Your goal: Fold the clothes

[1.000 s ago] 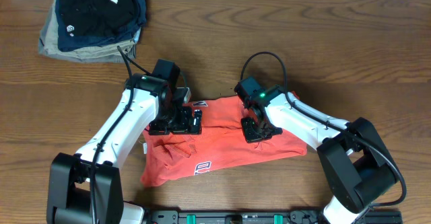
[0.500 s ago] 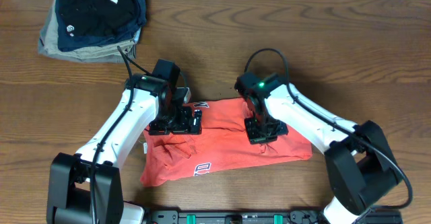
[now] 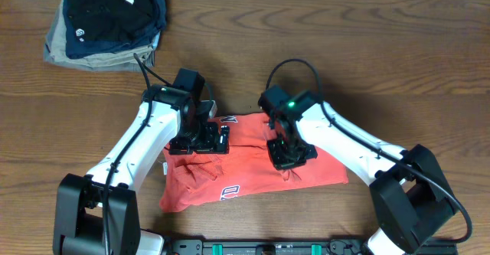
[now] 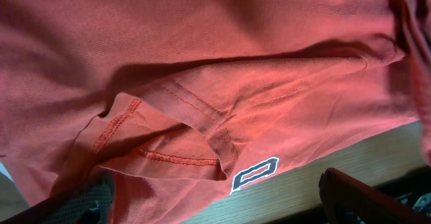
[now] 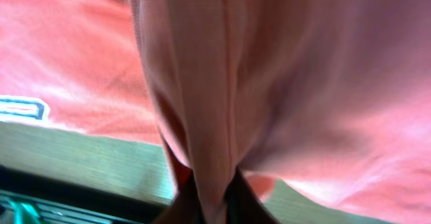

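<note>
Wood-grain table [image 3: 398, 48], overhead view, grain running 9 to 3 o'clock.

T-shirt [image 3: 253, 174], coral-red: lies crumpled at the table's 6 o'clock side, close to the near edge, between the 2 arms. Partly folded, outline uneven; its 7 o'clock corner reaches nearest the edge. White block lettering [image 3: 230, 190] shows on the 7 o'clock part, and 1 more scrap shows at the 11 o'clock edge, just beside the left gripper.

Left gripper [image 3: 200, 138]: low over the shirt's 10 o'clock part. Left wrist view: its 2 dark fingers [image 4: 367, 197] sit at the 5 and 7 o'clock corners of the frame, spread wide, nothing clamped between them. Beneath lies a sleeve hem [image 4: 182, 158] with double stitching, folded over on itself; 1 white outlined letter sits at the cloth edge, bare wood past it.

Right gripper [image 3: 289, 154]: on the shirt, just toward 2 o'clock of its middle. Right wrist view: jaws nearly together, pinching a ridge of red fabric that runs up from 6 o'clock through the frame. Cloth fills most of that view, blurred; a strip of table shows at 7 o'clock.

Folded stack at the table's 10 o'clock corner, well apart from the shirt: navy-black garments [image 3: 115, 10] on top, khaki-grey garment [image 3: 57, 52] underneath, its edge showing at the stack's 7 o'clock.

Black cable [image 3: 295, 67] loops above the right wrist.
</note>
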You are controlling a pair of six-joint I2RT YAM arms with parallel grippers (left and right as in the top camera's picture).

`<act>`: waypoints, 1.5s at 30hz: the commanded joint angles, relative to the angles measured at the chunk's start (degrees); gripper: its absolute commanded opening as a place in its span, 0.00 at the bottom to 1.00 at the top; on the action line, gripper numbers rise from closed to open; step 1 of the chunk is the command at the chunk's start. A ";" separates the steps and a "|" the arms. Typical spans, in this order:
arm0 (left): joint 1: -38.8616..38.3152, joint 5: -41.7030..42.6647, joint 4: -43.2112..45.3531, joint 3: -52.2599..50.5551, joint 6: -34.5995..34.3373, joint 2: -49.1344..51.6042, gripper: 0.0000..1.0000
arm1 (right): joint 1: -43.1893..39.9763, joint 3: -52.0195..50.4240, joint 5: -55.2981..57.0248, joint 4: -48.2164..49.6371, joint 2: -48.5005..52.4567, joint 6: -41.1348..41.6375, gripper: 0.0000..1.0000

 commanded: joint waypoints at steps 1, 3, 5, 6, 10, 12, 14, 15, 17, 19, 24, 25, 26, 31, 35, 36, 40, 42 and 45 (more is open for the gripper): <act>0.07 -0.70 -0.13 -0.76 0.33 0.00 0.98 | 0.98 -1.14 -1.46 0.52 -0.94 1.62 0.34; 0.07 -0.70 -0.13 -0.76 0.33 0.00 0.98 | 1.03 -0.98 -1.44 0.52 -0.96 1.60 0.55; 0.07 -0.70 -0.13 -0.76 0.33 0.00 0.98 | 0.92 -0.33 -1.44 -0.17 -0.96 1.38 0.60; 0.07 -0.70 -0.13 -0.76 0.33 0.00 0.98 | 0.72 0.26 -1.44 -1.03 -0.96 1.38 0.60; 0.07 -0.70 -0.11 -0.76 0.33 0.00 0.98 | -1.01 3.87 1.57 -6.27 -1.14 1.36 0.60; 0.07 -0.70 -0.13 -0.76 0.33 0.00 0.98 | -2.45 5.42 5.49 -9.51 -1.33 1.44 0.62; 0.07 -0.70 -0.13 -0.76 0.33 0.00 0.98 | -3.93 5.88 8.48 -12.04 -1.40 1.44 0.65; 0.07 -0.70 -0.13 -0.76 0.33 0.00 0.98 | -4.79 5.86 9.88 -13.25 -1.40 1.46 0.77; 0.07 -0.70 -0.13 -0.76 0.33 0.00 0.98 | -6.40 5.46 11.96 -14.82 -1.38 2.32 0.77; 0.07 -0.72 -0.13 -0.76 0.33 0.00 0.98 | -7.93 4.74 14.51 -16.00 -1.38 4.28 0.74; 0.07 -0.70 -0.13 -0.76 0.33 0.00 0.98 | -11.93 0.74 16.37 -13.81 -1.38 8.04 0.36; 0.07 -0.72 -0.13 -0.76 0.33 0.00 0.98 | -12.52 -0.52 16.39 -13.05 -1.38 8.04 0.29; 0.07 -0.70 -0.13 -0.76 0.33 0.00 0.98 | -13.09 -1.79 16.37 -12.46 -1.38 8.04 0.21; 0.07 -0.72 -0.07 -0.76 0.33 0.00 0.98 | -14.27 -9.07 14.38 -6.56 -1.38 8.04 0.06; 0.07 -0.72 -0.02 -0.76 0.35 0.00 0.98 | -14.34 -16.63 10.32 3.82 -1.38 8.02 0.09; 0.07 -0.72 -0.02 -0.76 0.35 0.00 0.98 | -14.47 -17.81 9.35 5.57 -1.38 8.02 0.11; 0.07 -0.72 -0.09 -0.76 0.35 0.00 0.98 | -15.26 -21.22 6.01 9.77 -1.38 8.02 0.04; 0.07 -0.72 -0.09 -0.76 0.33 0.00 0.98 | -15.32 -20.44 5.86 8.74 -1.38 8.07 0.01; 0.07 -0.72 -0.07 -0.76 0.33 0.00 0.98 | -15.39 -17.51 6.10 5.62 -1.40 8.07 0.01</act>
